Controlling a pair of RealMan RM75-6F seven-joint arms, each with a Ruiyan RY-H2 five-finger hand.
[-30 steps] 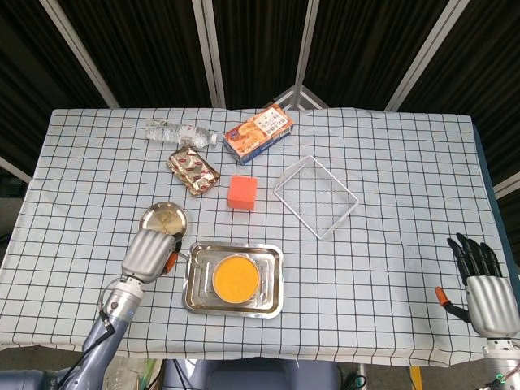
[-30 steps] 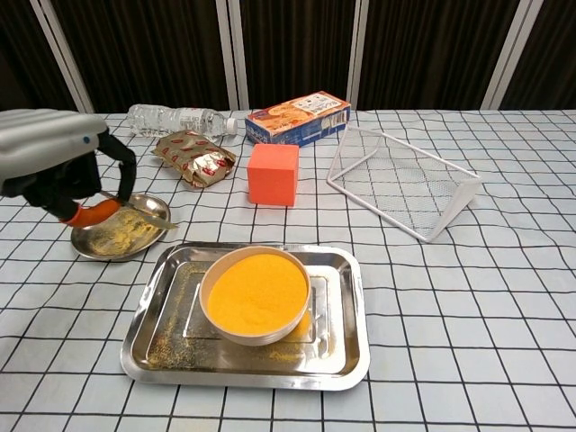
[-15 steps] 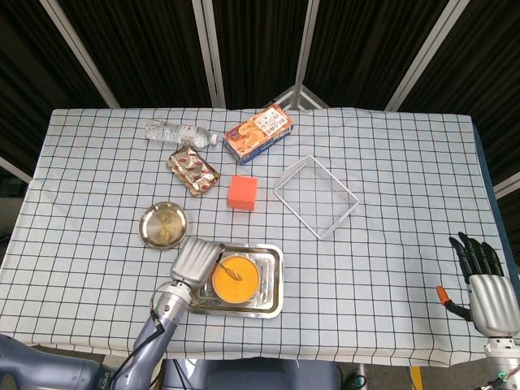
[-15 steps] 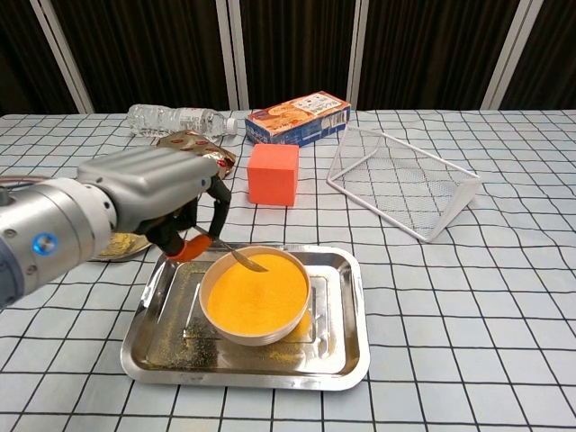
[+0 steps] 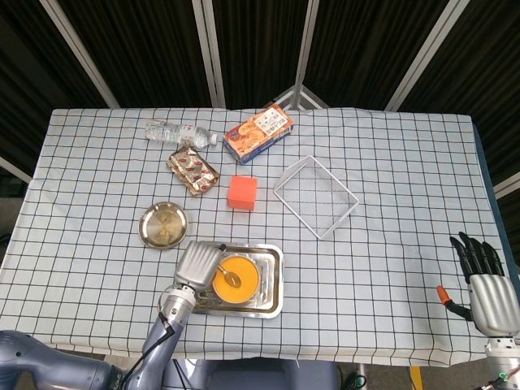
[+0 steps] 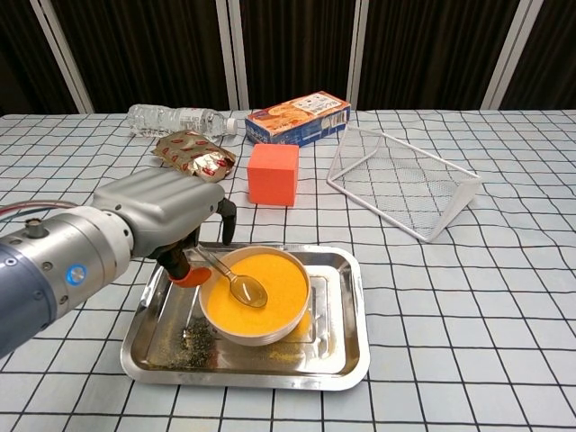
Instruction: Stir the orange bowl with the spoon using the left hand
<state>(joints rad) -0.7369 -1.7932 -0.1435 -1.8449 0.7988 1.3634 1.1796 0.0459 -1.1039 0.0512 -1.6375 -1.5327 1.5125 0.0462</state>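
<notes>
An orange bowl [image 6: 263,288] [image 5: 236,276] full of orange powder stands in a steel tray [image 6: 342,355] [image 5: 272,284]. My left hand [image 6: 166,211] [image 5: 197,262] holds a metal spoon [image 6: 236,284] [image 5: 231,276] by its handle, just left of the bowl. The spoon's scoop lies on the powder near the bowl's middle. My right hand [image 5: 481,280] hangs past the table's right front corner with its fingers spread and nothing in it.
A small steel dish [image 5: 163,225] with crumbs sits left of the tray. Behind are an orange cube [image 6: 273,174], a snack packet [image 6: 193,155], a water bottle [image 6: 175,118], a biscuit box [image 6: 297,117] and a white wire basket [image 6: 402,183].
My left hand carried the spoon from the small dish rightward to the bowl, then lowered the scoop onto the powder. The right hand stayed still.
</notes>
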